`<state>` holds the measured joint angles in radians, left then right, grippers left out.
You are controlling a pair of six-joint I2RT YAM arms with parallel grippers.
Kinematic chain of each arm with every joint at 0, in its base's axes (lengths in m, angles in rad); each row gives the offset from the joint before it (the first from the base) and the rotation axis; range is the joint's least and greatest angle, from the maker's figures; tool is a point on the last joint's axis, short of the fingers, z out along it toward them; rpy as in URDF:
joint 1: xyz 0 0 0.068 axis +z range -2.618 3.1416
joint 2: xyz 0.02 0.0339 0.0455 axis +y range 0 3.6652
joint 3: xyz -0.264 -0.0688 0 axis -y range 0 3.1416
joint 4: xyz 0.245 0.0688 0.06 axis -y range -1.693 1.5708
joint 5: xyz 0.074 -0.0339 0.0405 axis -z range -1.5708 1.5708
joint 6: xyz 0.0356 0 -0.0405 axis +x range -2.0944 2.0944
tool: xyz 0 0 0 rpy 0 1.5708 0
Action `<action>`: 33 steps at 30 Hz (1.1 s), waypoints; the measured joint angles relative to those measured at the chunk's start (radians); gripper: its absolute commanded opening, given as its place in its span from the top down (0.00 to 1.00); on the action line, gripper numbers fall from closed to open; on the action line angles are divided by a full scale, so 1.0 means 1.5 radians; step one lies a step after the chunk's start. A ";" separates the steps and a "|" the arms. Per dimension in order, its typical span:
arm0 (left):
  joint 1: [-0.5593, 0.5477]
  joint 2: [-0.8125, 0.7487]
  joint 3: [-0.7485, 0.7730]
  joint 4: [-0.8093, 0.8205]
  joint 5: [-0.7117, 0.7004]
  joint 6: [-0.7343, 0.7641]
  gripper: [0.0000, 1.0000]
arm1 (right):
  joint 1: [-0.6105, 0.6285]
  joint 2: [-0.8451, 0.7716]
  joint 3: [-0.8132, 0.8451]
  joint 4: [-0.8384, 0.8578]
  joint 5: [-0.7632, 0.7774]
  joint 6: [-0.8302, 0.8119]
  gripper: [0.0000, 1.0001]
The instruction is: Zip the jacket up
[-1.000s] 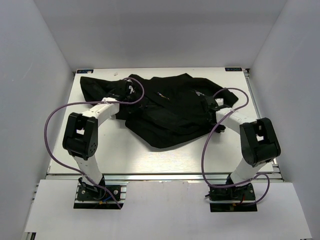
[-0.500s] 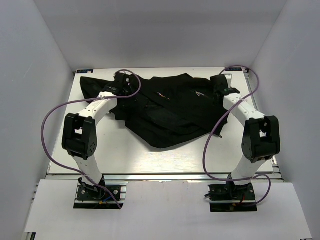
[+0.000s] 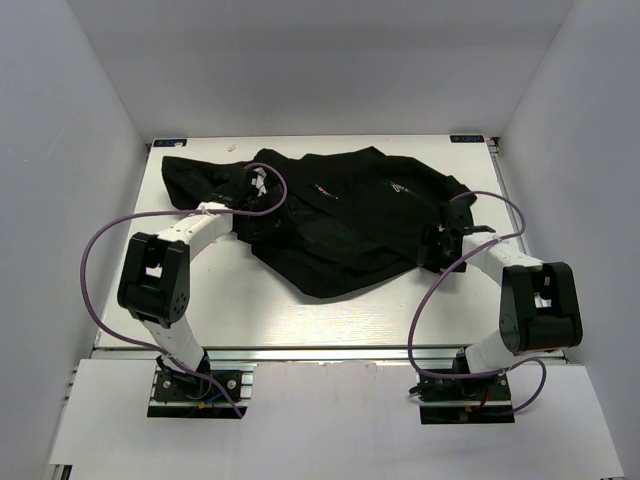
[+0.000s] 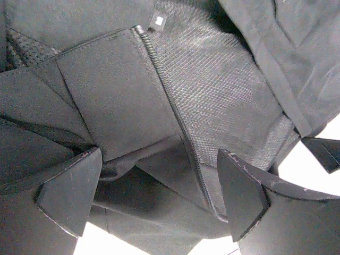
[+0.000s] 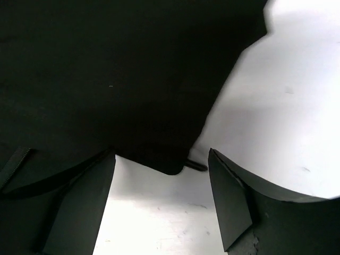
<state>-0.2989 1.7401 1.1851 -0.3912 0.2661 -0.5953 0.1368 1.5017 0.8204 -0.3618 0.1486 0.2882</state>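
Left gripper [image 4: 159, 178] had just sprung wide open, holding nothing, poised over zipper teeth [image 4: 169, 101] at left side of jacket [image 3: 340, 225]. Right gripper [image 5: 162, 159] likewise parted, empty, drawn back to jacket's right hem. Jacket lay crumpled, unzipped; fresh grasp likely needed. Beneath jacket, white table [image 3: 300, 315]; around it, plain white walls [image 3: 320, 60].
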 measured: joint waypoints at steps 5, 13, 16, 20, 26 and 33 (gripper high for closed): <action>-0.003 0.029 -0.008 0.020 0.003 0.001 0.02 | -0.002 0.027 -0.010 0.048 -0.023 -0.004 0.37; -0.001 0.109 0.030 0.026 -0.057 -0.002 0.02 | -0.012 0.043 0.002 0.087 -0.063 0.015 1.00; 0.006 0.130 0.058 0.022 -0.065 -0.006 0.02 | -0.013 0.030 0.042 0.039 -0.035 0.010 1.00; 0.032 0.153 0.087 0.029 -0.068 -0.010 0.02 | -0.022 0.028 0.184 -0.018 0.022 -0.006 1.00; 0.076 0.169 0.112 0.029 -0.106 -0.005 0.02 | -0.068 0.061 0.330 0.003 0.063 -0.050 1.00; 0.105 0.201 0.172 -0.015 -0.171 0.025 0.02 | -0.083 0.195 0.337 0.016 0.037 -0.100 0.78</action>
<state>-0.1413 2.0418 1.4429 -0.4137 0.0097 -0.5571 0.0124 1.7935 1.3258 -0.3378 0.2035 0.1379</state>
